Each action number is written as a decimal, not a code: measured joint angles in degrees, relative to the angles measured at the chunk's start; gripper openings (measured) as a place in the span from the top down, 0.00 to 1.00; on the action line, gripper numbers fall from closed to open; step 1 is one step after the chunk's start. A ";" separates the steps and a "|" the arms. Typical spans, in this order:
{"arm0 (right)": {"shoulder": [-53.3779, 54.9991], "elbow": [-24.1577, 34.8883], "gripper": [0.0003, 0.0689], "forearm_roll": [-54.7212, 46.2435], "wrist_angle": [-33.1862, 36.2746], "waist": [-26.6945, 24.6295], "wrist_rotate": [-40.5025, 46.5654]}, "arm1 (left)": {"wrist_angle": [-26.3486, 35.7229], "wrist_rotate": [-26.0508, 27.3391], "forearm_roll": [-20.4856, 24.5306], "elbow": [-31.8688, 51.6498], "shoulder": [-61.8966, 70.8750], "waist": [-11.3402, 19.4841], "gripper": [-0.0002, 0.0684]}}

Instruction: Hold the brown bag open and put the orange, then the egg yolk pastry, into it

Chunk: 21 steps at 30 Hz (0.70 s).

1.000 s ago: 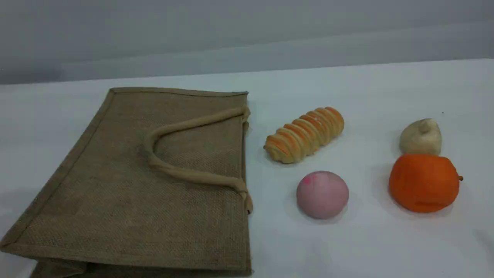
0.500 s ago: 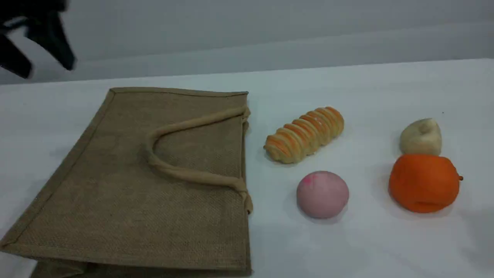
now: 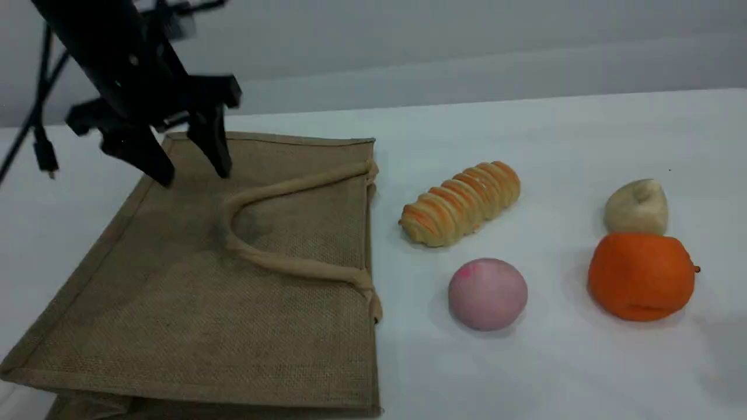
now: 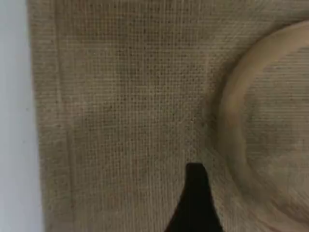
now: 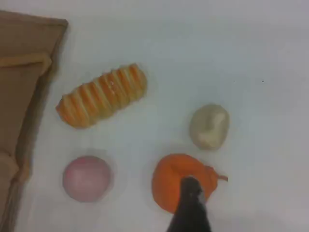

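Note:
The brown bag (image 3: 233,303) lies flat on the table's left side, its looped handle (image 3: 292,185) resting on top. My left gripper (image 3: 189,170) hangs open just above the bag's far-left part, holding nothing. The left wrist view shows its fingertip (image 4: 195,193) over the weave (image 4: 120,96), beside the handle (image 4: 231,111). The orange (image 3: 641,277) sits at the right, with the egg yolk pastry (image 3: 636,207) just behind it. The right wrist view looks down on the orange (image 5: 166,181) and the pastry (image 5: 209,125). My right gripper's one visible fingertip (image 5: 190,193) hovers over the orange, and nothing is held.
A long orange-striped bread roll (image 3: 461,203) and a pink round bun (image 3: 487,293) lie between the bag and the orange. A black cable (image 3: 41,140) dangles from the left arm. A grey wall runs behind the white table (image 3: 525,134).
My left arm has come in from the top left corner and dropped over the bag's far-left part. The bag and the food items have not moved.

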 joint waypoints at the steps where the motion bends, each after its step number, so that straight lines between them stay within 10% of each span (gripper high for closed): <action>1: 0.00 0.00 0.28 0.00 0.00 0.00 0.00 | 0.00 -0.20 -0.09 -0.29 0.92 -0.15 0.27; 21: 0.00 0.05 0.28 0.00 0.62 0.00 -0.01 | -1.87 -1.61 -0.43 -0.55 7.34 -0.55 0.27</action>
